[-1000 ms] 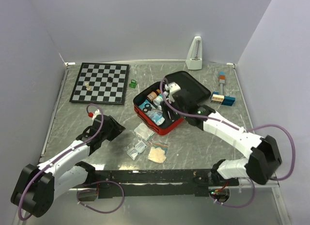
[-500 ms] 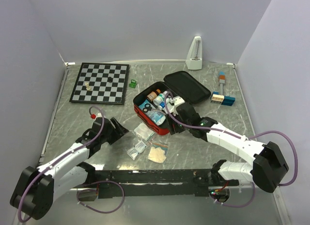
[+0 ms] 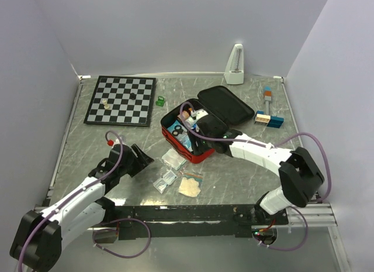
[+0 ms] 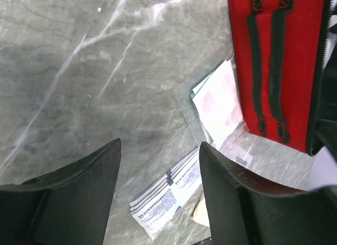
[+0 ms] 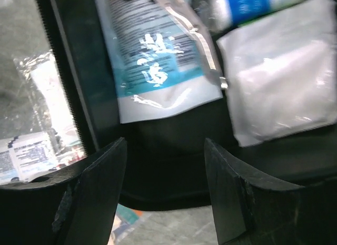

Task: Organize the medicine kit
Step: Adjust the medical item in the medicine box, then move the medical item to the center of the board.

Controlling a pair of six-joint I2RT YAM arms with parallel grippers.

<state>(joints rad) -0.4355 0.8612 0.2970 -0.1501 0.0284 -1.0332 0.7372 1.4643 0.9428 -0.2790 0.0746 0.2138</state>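
Note:
The medicine kit (image 3: 175, 142) lies open mid-table, its red shell (image 4: 274, 60) toward me and its black lid (image 3: 231, 108) folded back. Inside it are a blue-and-white pouch (image 5: 158, 55), a white gauze pack (image 5: 279, 71) and small bottles (image 3: 188, 115). My right gripper (image 3: 198, 137) (image 5: 164, 145) hangs open over the case's near end, with only black lining between its fingers. Left of the case, my left gripper (image 3: 144, 159) (image 4: 159, 150) is open and empty above the table. In front of it lie a stack of white sachets (image 4: 168, 195) and a clear bag (image 4: 218, 105).
More loose packets (image 3: 165, 179) and a tan pad (image 3: 190, 186) lie in front of the case. A chessboard (image 3: 120, 105) with pieces sits at the back left, a green item (image 3: 159, 100) beside it. A metronome (image 3: 235, 64) and coloured blocks (image 3: 269, 119) stand at the back right.
My right gripper came down over the near end of the open case. My left gripper opened wider and edged toward the packets.

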